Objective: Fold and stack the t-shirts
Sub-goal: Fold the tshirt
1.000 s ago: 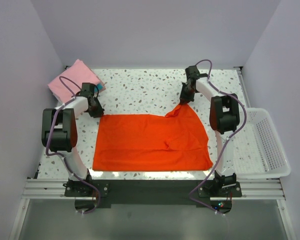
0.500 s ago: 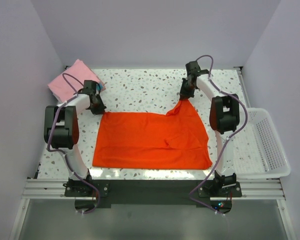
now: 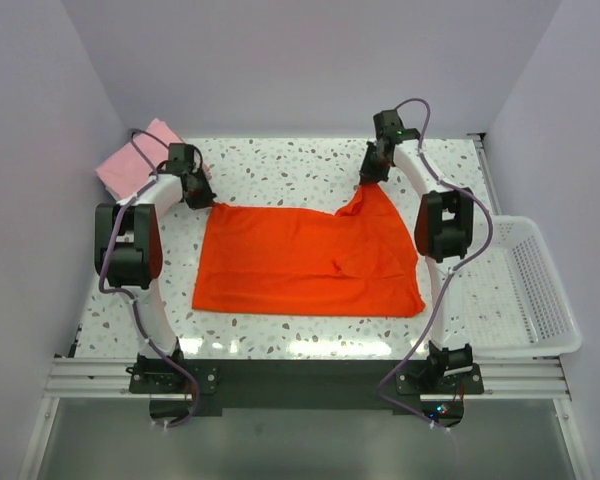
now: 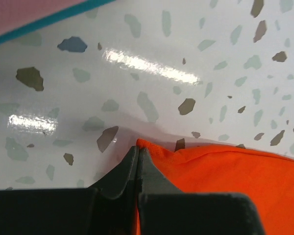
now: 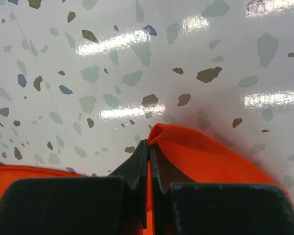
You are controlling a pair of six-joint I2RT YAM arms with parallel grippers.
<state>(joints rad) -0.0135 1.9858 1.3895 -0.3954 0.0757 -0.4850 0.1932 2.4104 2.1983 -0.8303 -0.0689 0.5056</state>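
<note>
Corners of the shirt (image 3: 310, 262) are pinched in the closed left gripper (image 4: 137, 154) and right gripper (image 5: 149, 147) (thin bites) and could be lost if tugged unevenly

A white terrazzo table (image 3: 280, 170) with grey, brown and blue flecks fills the middle. Plain pale lavender walls (image 3: 310, 60) close it in at 9, 12 and 3 o'clock. A white mesh basket (image 3: 545, 300) sits at its 4 o'clock edge. A metal rail (image 3: 300, 378) runs along 6 o'clock, with grey floor (image 3: 300, 445) below. Overhead light leaves bright streaks (image 5: 112, 43) on the glossy top.
</note>
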